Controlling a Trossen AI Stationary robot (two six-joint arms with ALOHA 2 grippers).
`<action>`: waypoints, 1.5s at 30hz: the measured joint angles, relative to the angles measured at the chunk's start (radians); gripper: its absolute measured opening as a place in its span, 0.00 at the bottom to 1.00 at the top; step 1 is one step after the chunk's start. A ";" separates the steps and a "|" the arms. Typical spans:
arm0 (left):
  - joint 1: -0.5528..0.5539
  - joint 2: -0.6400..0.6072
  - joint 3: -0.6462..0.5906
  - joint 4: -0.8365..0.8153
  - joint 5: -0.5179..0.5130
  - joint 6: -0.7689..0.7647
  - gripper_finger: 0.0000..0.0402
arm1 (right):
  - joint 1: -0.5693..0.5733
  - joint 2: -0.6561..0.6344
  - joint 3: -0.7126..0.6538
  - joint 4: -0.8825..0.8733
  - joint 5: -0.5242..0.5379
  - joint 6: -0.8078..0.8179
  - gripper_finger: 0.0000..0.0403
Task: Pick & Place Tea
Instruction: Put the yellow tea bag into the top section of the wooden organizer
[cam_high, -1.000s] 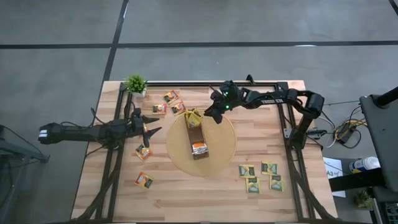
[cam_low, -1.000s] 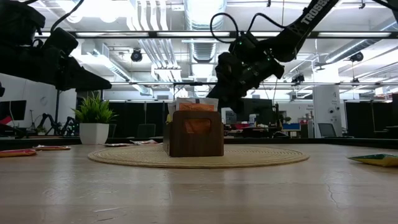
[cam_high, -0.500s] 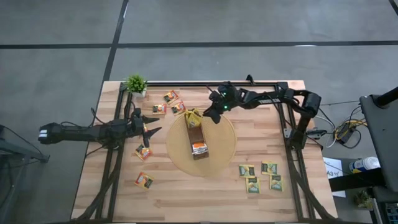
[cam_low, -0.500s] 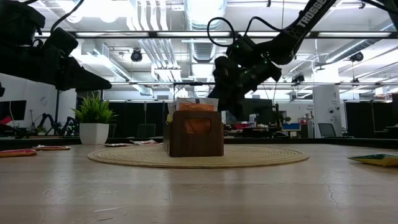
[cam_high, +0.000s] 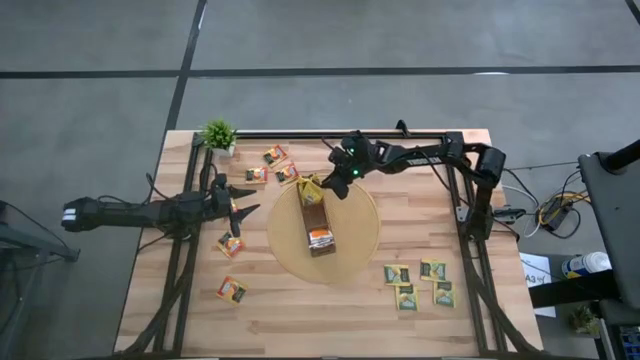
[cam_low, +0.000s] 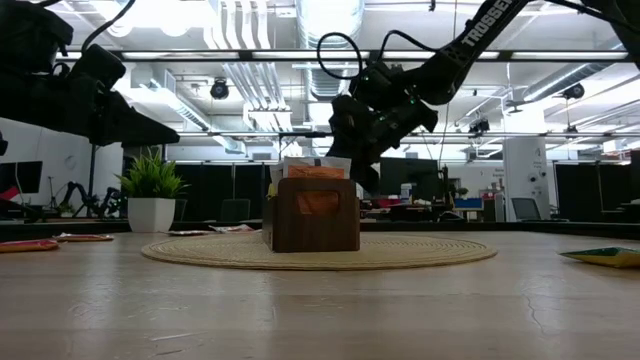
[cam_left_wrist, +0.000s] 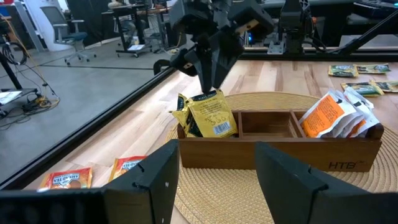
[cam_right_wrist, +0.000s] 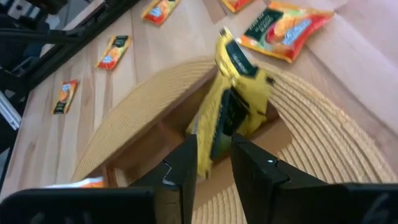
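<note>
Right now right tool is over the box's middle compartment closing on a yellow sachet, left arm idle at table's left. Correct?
Not the middle. The right tool is closing on the yellow sachet in the end compartment of the box, as the left wrist view shows; the middle one sits empty. The left tool does wait at the left.

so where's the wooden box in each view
High: box at the mat's middle, end-on to the far edge.
Low: box centre, on the mat.
Left wrist: box runs across the middle, side on.
Right wrist: one end of the box, by yellow sachets.
Shared landmark: the round woven mat.
</note>
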 joint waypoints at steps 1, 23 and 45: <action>0.000 0.000 0.000 0.000 0.000 0.000 0.50 | 0.000 0.000 0.011 -0.015 0.000 -0.008 0.23; 0.000 0.003 0.000 0.000 0.000 0.000 0.50 | 0.024 0.005 0.044 -0.166 0.001 -0.146 0.02; 0.000 0.003 0.000 0.000 0.000 0.000 0.50 | 0.087 0.004 0.310 -0.509 0.188 -0.631 0.02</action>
